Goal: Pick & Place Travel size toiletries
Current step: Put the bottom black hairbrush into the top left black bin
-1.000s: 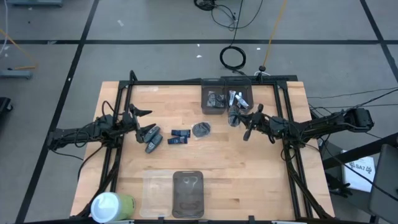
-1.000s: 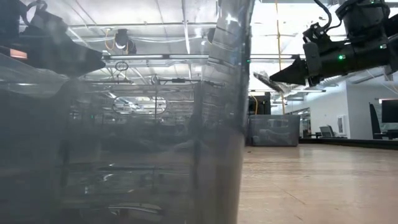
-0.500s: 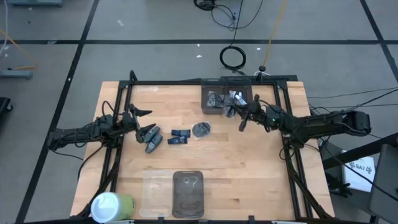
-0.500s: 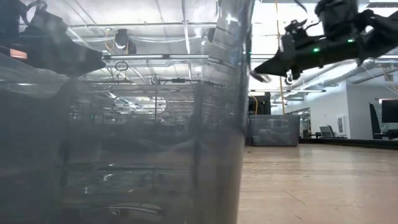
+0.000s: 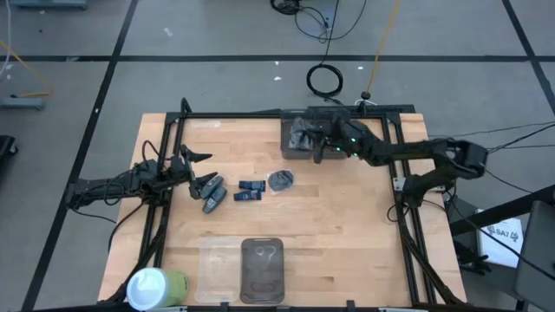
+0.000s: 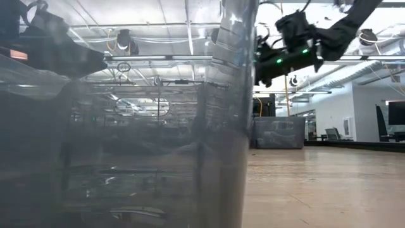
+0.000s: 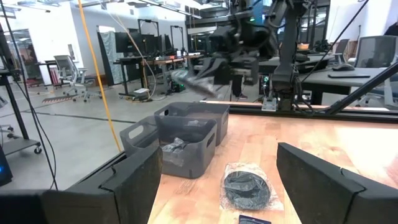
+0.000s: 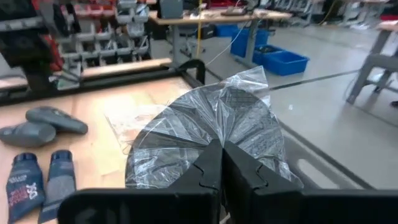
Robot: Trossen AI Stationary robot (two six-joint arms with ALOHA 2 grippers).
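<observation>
Right gripper (image 8: 221,163) is clenched on a dark grey round flat packet in clear wrap (image 8: 208,134), raised over the two grey plastic bins (image 5: 303,136) at the bench's far edge. Left gripper (image 5: 201,170) waits near the left edge, fingers spread wide, gripping nothing. Just beside it lie two grey oblong bottles (image 5: 211,194), then two dark blue packs (image 5: 250,191) and another round dark packet (image 5: 281,180) mid-bench.

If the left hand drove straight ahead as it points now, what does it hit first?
Probably nothing lying on the table, as the open left hand points level, well above the packs; the grey bins lie beyond, slightly off-line. Depth is uncertain.
</observation>
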